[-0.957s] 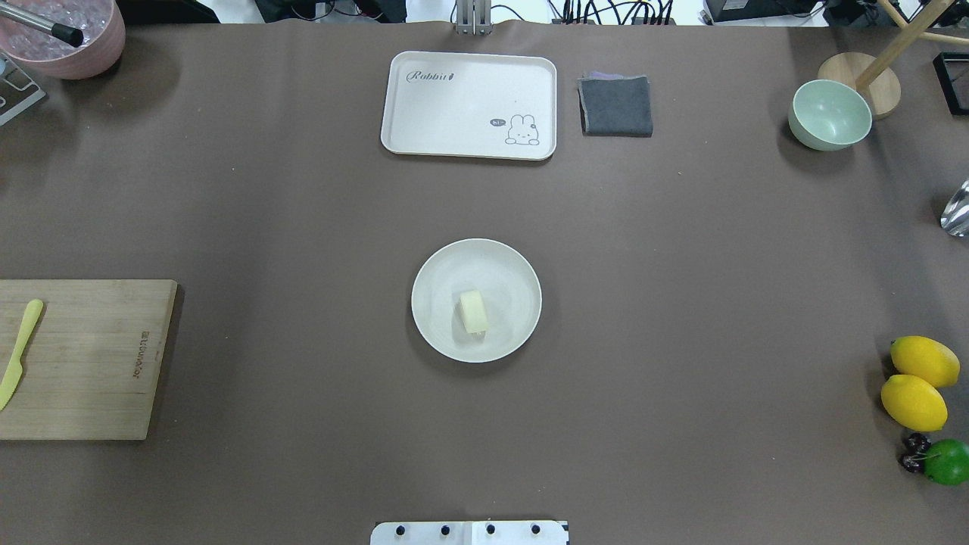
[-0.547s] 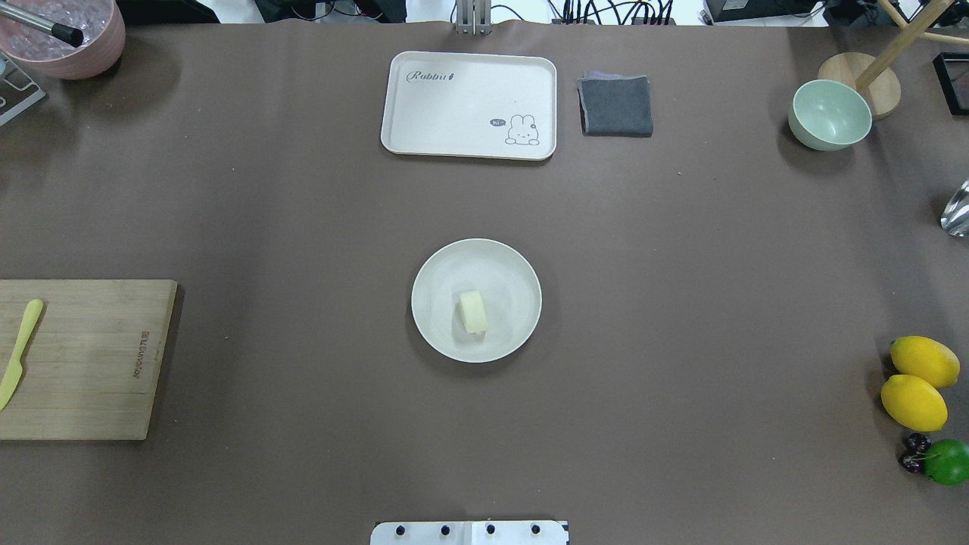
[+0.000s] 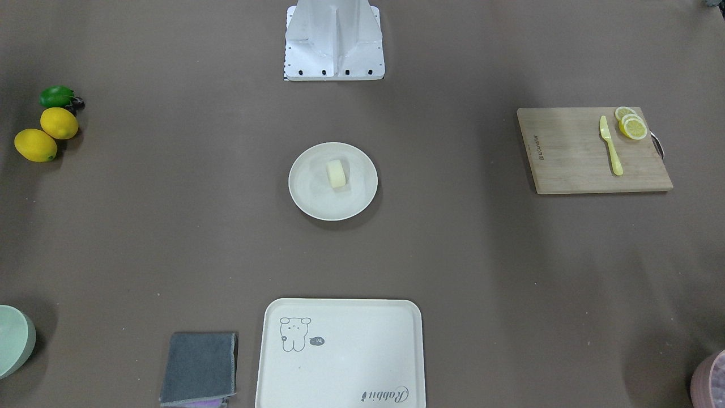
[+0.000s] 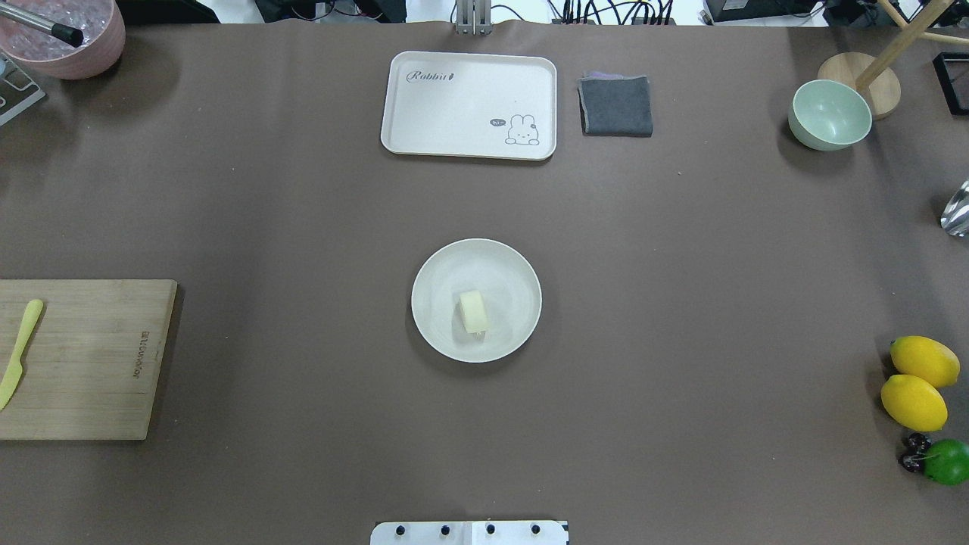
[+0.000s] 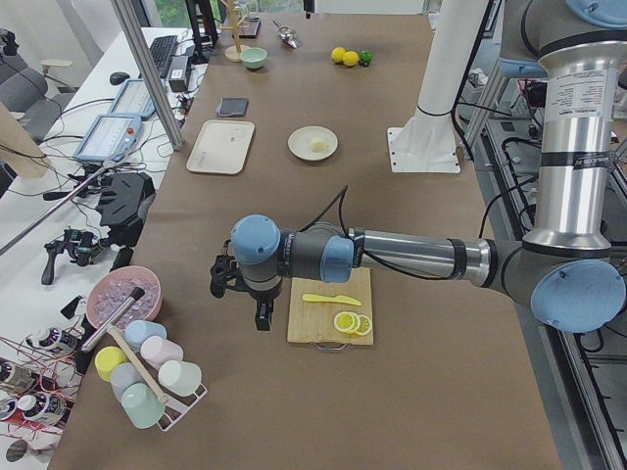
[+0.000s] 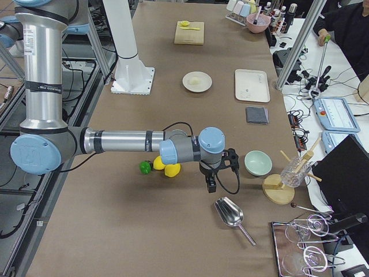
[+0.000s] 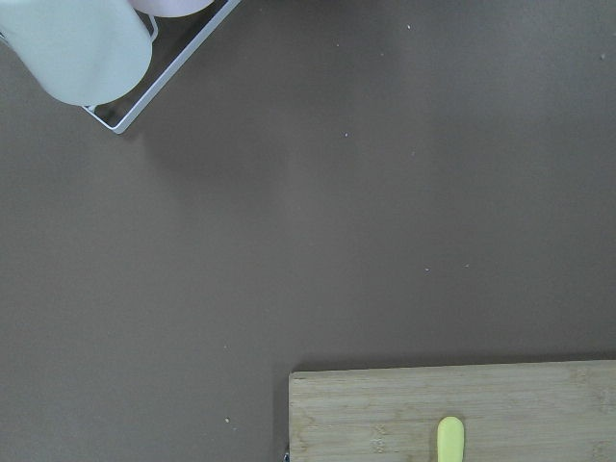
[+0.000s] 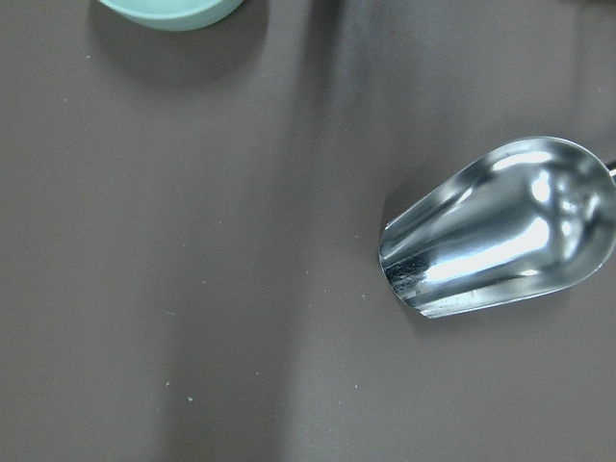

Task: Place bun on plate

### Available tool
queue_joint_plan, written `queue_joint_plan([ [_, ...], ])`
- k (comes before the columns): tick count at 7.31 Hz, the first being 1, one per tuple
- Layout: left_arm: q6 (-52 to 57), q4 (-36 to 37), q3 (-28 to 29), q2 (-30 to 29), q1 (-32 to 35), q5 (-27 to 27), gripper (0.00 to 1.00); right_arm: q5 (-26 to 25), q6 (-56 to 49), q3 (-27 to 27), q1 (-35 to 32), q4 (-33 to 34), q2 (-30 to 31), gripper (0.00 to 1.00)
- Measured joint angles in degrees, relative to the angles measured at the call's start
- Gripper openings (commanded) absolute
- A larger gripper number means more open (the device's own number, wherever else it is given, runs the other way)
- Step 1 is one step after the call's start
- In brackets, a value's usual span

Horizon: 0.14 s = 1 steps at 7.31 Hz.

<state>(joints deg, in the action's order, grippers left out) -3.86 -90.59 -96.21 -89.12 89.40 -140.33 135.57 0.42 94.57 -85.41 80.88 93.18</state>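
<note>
Overhead exterior: bun (image 4: 472, 311) lies flat inside the plate (image 4: 509, 276), resting on the well, a little to the robot's side of the plate's centre and clear of the rim. Front-facing view agrees: bun (image 3: 336, 173) on plate (image 3: 308, 192). Judged: placement looks done.

Handling (judgement): small smooth block, probably light and somewhat soft, so a hard squeeze could dent it. The rounded edges may slip. Best hold would be across the two long flanks at mid-length, with a gentle close.

Orientation: broad face up. Long axis runs from the plate's robot-side rim toward its far rim, slightly skewed. No distinct front end that I can make out.

Left gripper (image 5: 262, 318): well apart from the plate, off toward the table's left end, pointing down. Seen only in the side view, so cannot tell finger spacing.

Right gripper (image 6: 211, 186): well apart from the plate on the opposite side, also pointing down. Spacing likewise cannot be told. Nothing visibly carried by either.
</note>
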Motion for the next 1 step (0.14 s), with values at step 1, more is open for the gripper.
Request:
queue_joint_plan([
  [1, 0.01, -0.01, 0.00, 0.00, -0.12, 0.00, 0.98, 0.18, -0.04, 0.18, -0.27, 0.02, -0.11, 1.00],
])
